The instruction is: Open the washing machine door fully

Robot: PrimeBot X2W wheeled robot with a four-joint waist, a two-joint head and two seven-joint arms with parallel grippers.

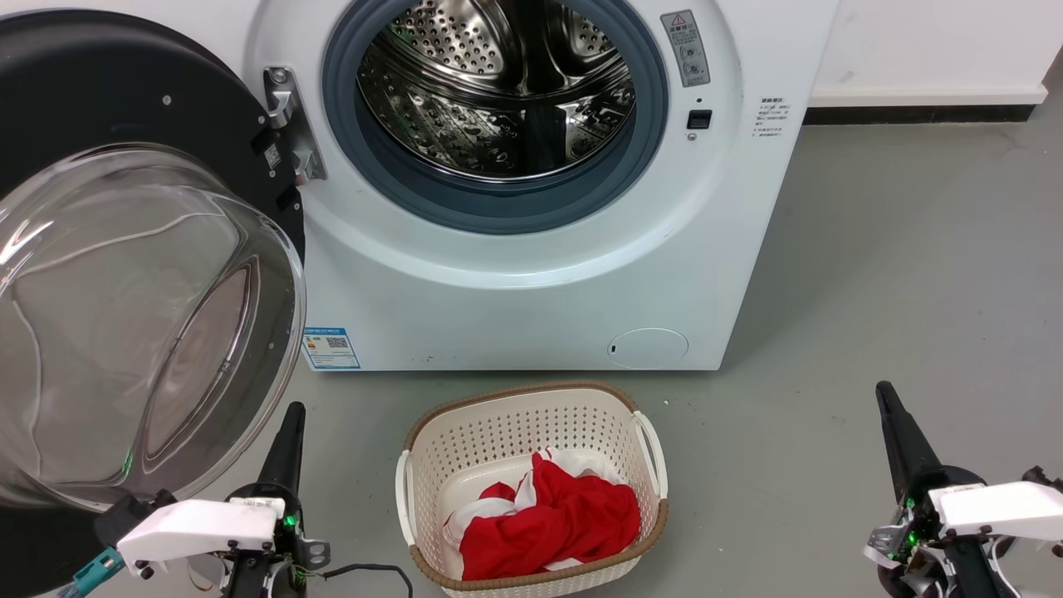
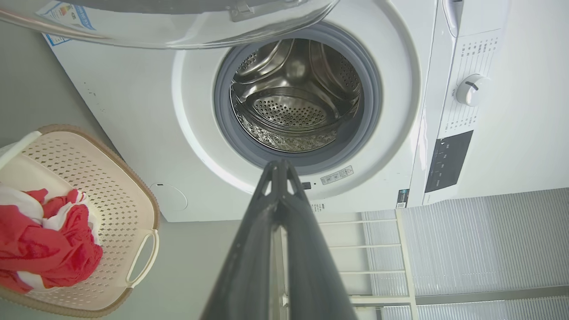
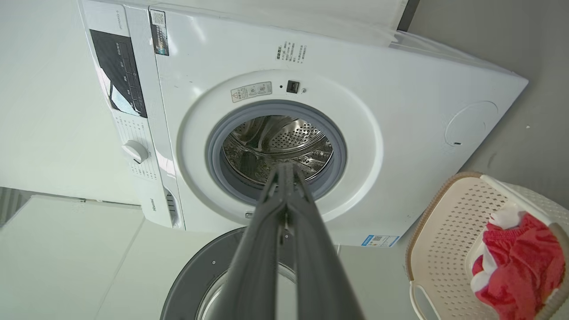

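Glass bulges from the black washing machine door point(image 1: 141, 291), which stands at the left of the head view on its hinge point(image 1: 286, 124). Its inner face is turned towards the camera, so the drum mouth of the washing machine point(image 1: 515, 282) is wholly uncovered. The door looks at or close to full swing.

The left claw point(image 1: 295, 411), at the lower left, points up just beside the bowl's lower rim with its fingers pressed together on nothing. That suits nudging the door rather than gripping it. I cannot tell whether it touches the glass. The right claw point(image 1: 884, 394), at the lower right, is likewise closed and empty, well apart from the machine and seemingly parked out of the door's path. A basket point(image 1: 531, 399) with a red cloth point(image 1: 548, 515) sits before the machine, probably for loading.

A blue label point(image 1: 330, 347) with a square code sits low on the front, and a grey warning sticker point(image 1: 685, 48) is beside the opening. Its print is too small to read.
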